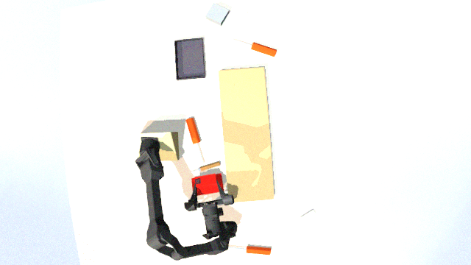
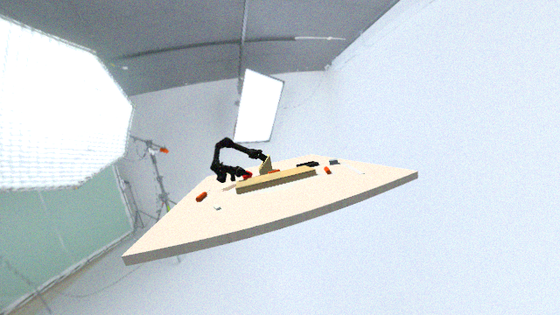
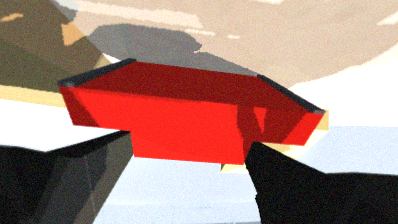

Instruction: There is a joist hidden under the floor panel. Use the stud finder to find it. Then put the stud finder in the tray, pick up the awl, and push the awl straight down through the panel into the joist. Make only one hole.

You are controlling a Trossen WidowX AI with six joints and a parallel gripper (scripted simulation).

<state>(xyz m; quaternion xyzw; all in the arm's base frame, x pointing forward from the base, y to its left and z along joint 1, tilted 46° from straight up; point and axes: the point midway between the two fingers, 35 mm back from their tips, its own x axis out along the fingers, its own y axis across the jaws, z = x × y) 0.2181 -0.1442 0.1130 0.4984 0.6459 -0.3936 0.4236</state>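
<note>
My gripper point(image 1: 207, 177) point(image 3: 192, 136) is shut on the red stud finder point(image 1: 208, 187) point(image 2: 248, 176) point(image 3: 170, 112); its fingers lie along both sides of the narrower part. The stud finder is tilted in the air, its dark underside visible in the wrist view, left of the panel's near end. The pale yellow floor panel point(image 1: 244, 96) point(image 2: 280, 176) lies lengthwise; the joist is hidden. The dark tray point(image 1: 193, 59) point(image 2: 307, 164) is at the back. Orange-handled pointed tools lie beside the panel point(image 1: 193, 130), behind it point(image 1: 263, 49) and near the front point(image 1: 258, 250). I cannot tell which is the awl.
A small tan-handled tool point(image 1: 210, 165) lies just beyond the stud finder. A beige angled block point(image 1: 170, 147) point(image 2: 266, 165) stands beside the arm's base. A light grey block point(image 1: 218, 14) point(image 2: 333, 162) is at the far back. A thin pale piece point(image 1: 308, 213) lies right of the panel.
</note>
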